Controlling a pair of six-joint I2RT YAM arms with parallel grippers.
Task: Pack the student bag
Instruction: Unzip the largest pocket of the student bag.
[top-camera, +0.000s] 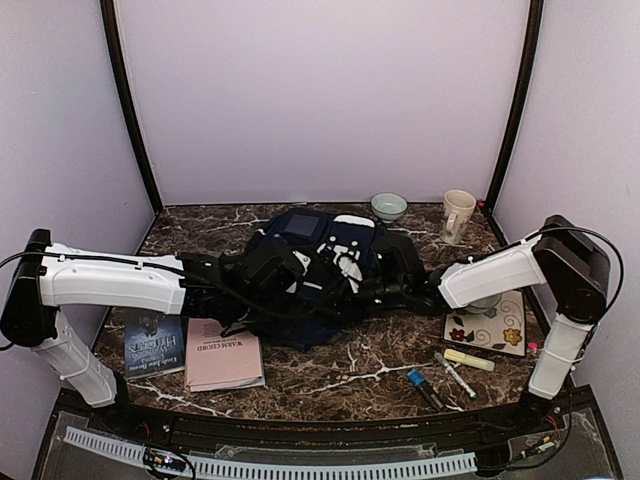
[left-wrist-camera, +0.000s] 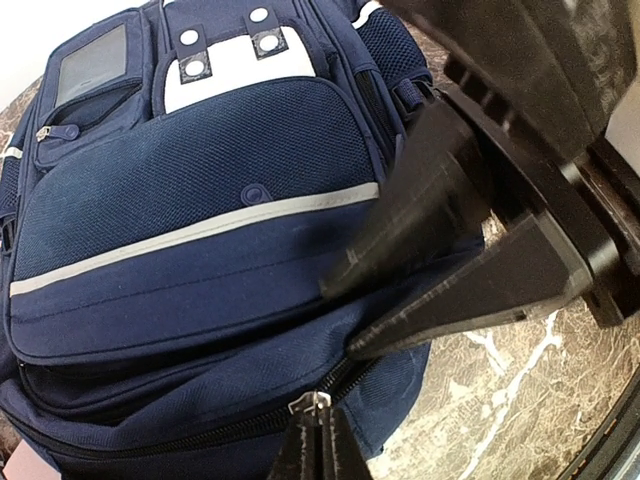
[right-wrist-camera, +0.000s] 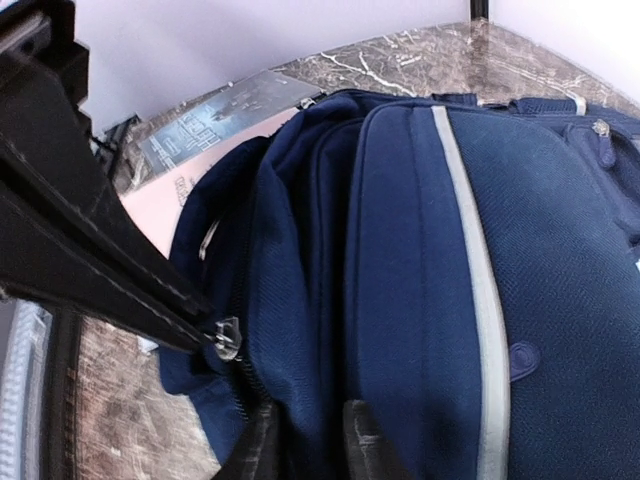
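The student bag (top-camera: 283, 238) is a navy backpack with a white stripe, lying flat mid-table. My left gripper (top-camera: 318, 288) reaches in from the left. In the left wrist view it (left-wrist-camera: 318, 442) is shut on the metal zipper pull (left-wrist-camera: 315, 403) of the main zip at the bag's (left-wrist-camera: 200, 190) near edge. My right gripper (top-camera: 372, 292) comes in from the right. In the right wrist view its fingers (right-wrist-camera: 365, 440) stand on both sides of a fold of the bag's (right-wrist-camera: 420, 300) fabric beside the zip, closing on it. The zipper pull (right-wrist-camera: 226, 338) shows there too.
A dark book (top-camera: 155, 343) and a pink book (top-camera: 222, 353) lie front left of the bag. A floral tile (top-camera: 487, 325), a yellow highlighter (top-camera: 468, 359) and markers (top-camera: 425, 385) lie front right. A bowl (top-camera: 388, 206) and a mug (top-camera: 457, 215) stand at the back.
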